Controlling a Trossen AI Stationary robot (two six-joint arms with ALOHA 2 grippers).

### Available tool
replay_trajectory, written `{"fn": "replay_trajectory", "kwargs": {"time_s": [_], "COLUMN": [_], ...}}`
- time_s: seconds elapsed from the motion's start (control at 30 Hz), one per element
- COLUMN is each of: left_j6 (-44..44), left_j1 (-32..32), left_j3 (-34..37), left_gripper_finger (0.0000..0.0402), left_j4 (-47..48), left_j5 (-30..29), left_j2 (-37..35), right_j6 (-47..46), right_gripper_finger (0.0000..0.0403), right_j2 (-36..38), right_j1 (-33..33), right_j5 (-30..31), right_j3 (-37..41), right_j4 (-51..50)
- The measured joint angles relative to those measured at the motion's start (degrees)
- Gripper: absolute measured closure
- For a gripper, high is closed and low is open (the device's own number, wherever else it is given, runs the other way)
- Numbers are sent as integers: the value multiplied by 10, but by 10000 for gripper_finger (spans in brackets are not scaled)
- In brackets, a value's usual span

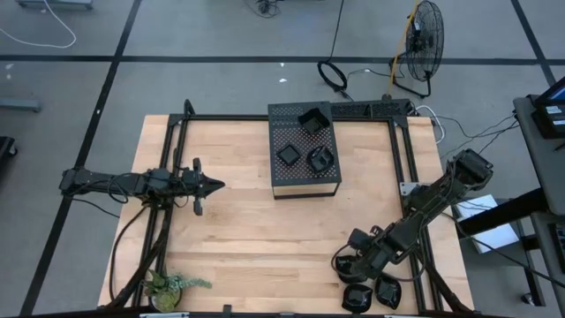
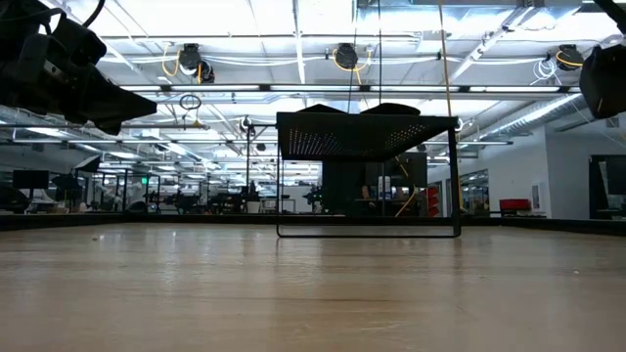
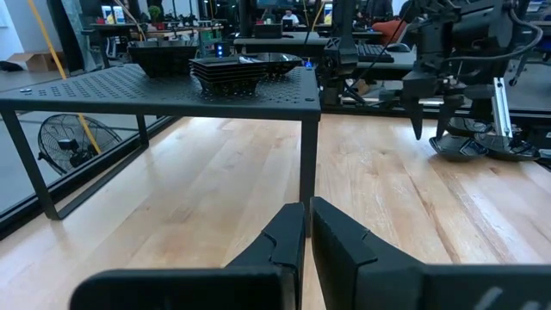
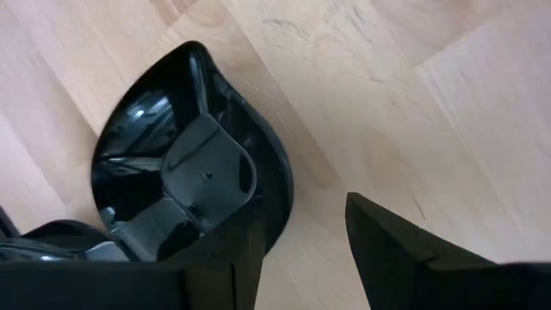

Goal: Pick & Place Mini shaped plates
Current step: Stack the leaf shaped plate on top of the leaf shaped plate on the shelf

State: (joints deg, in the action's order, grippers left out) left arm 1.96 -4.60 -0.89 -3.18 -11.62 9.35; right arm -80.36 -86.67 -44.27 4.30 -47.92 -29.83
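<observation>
Several plates (image 1: pixel 305 141) sat on the perforated box (image 1: pixel 303 181); right gripper (image 4: pixel 297 250), fingers spread, straddled a plate rim (image 4: pixel 185 172) near the table's (image 1: pixel 247 230) corner; left gripper (image 1: pixel 212 185) waited, fingers together.

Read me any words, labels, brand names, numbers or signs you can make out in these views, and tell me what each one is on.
No text can be read in any view.
The perforated box, the mini shaped plates and both arms bear no visible lettering.
The screen at the high view's right edge shows marks too small to read.
Signs in the room behind the table in the low view are too blurred to read.
</observation>
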Motion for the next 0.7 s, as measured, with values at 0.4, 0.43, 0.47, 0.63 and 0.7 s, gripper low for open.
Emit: {"fn": "replay_trajectory", "kwargs": {"time_s": [0.4, 0.43, 0.47, 0.63, 0.7], "left_j6": [0, 0, 0, 0, 0], "left_j1": [0, 0, 0, 0, 0], "left_j3": [0, 0, 0, 0, 0], "left_gripper_finger": [376, 376, 376, 376, 376], "left_j4": [0, 0, 0, 0, 0], "left_j5": [0, 0, 0, 0, 0], "left_j2": [0, 0, 0, 0, 0], "right_j6": [1, 1, 2, 20, 28], "right_gripper_finger": [293, 302, 311, 360, 380], "right_j2": [0, 0, 0, 0, 0], "right_j1": [0, 0, 0, 0, 0], "right_j5": [-1, -1, -1, -1, 0], "right_j3": [6, 6, 6, 6, 6], "right_j4": [1, 1, 1, 1, 1]}}
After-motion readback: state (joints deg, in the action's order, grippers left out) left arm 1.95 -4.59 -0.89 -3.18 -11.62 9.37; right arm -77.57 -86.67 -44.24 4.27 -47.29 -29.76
